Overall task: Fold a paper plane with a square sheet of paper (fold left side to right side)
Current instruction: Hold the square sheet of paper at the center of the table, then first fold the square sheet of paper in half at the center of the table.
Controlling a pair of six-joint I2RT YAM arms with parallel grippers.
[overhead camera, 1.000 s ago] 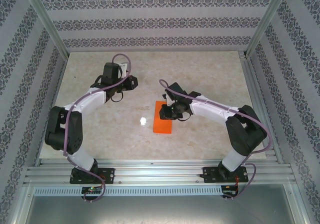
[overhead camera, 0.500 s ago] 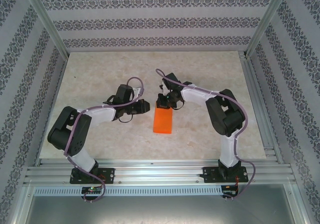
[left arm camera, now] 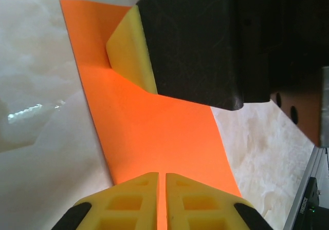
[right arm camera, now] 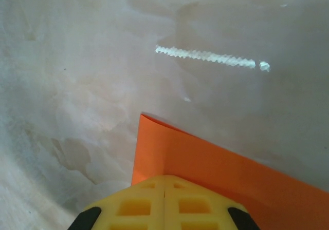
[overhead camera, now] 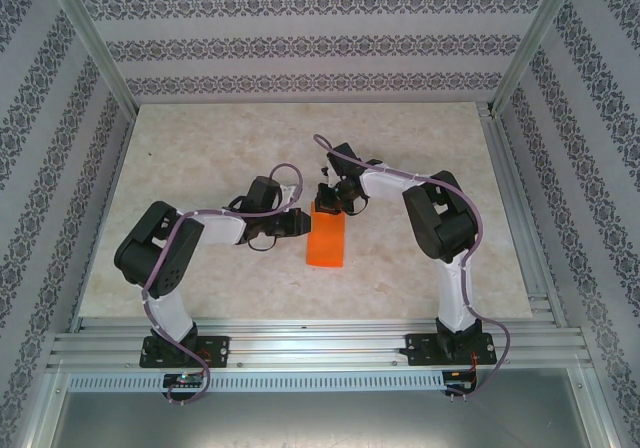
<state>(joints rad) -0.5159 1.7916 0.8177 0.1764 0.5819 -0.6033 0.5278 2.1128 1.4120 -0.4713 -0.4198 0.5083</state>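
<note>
The left end effector (overhead camera: 301, 224), fingers slightly apart, rests at the left edge of the orange sheet of paper (overhead camera: 327, 244). The sheet lies flat on the middle of the bench (overhead camera: 200, 148) as a folded rectangle. The right end effector (overhead camera: 326, 207), fingers pressed together, bears down on the sheet's far edge. The paper looks very light, limp and easily creased, and likely to slide on the glossy top unless pinned. A free edge or corner seems the best place to lift it.

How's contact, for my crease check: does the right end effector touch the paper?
Touching. Left wrist view: the right end effector presses flush on the orange paper.
</note>
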